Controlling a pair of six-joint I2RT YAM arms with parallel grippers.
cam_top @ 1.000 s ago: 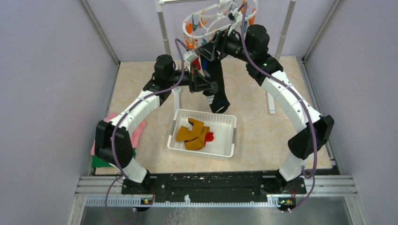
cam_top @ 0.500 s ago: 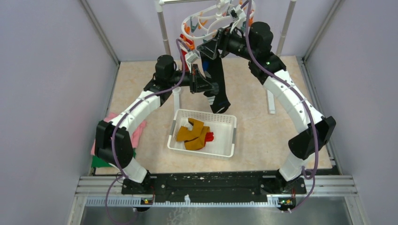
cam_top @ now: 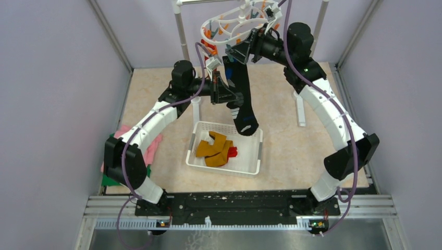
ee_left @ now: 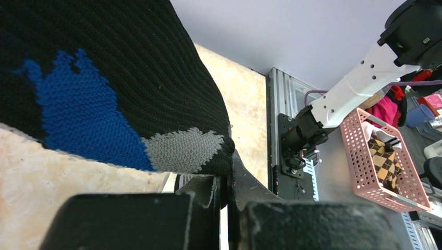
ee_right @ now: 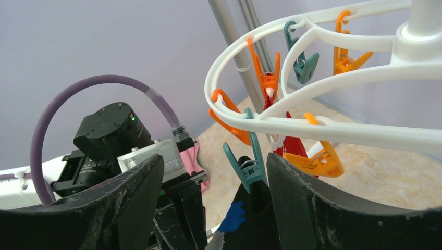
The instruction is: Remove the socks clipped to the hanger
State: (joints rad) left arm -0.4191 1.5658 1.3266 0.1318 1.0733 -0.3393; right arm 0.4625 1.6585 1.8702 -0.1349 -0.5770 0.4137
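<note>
The black sock [cam_top: 243, 107] hangs from the near-left rim of the hanger [ee_right: 365, 134], above the far edge of the white mesh basket [cam_top: 223, 170]. Its cuff is pinched in a teal clip [ee_right: 249, 169]. The left gripper [ee_left: 225, 200] is closed on the sock partway down, its two fingers pressed together with knitted fabric caught between them. The right gripper [ee_right: 213, 166] is spread wide, one finger on each side of the teal clip, and touches neither clip nor sock as far as the wrist view shows.

The sock is a light, limp, ribbed knit. It will probably stretch before it slips free, and a hard tug would swing the hanging frame rather than release it. The best hold is likely high on the cuff, just below the clip, with the right fingers squeezing the clip's handles to open it.

A red sock [ee_right: 290, 147] is clipped farther along the ring. Mustard socks [cam_top: 213, 148] lie in the basket.
</note>
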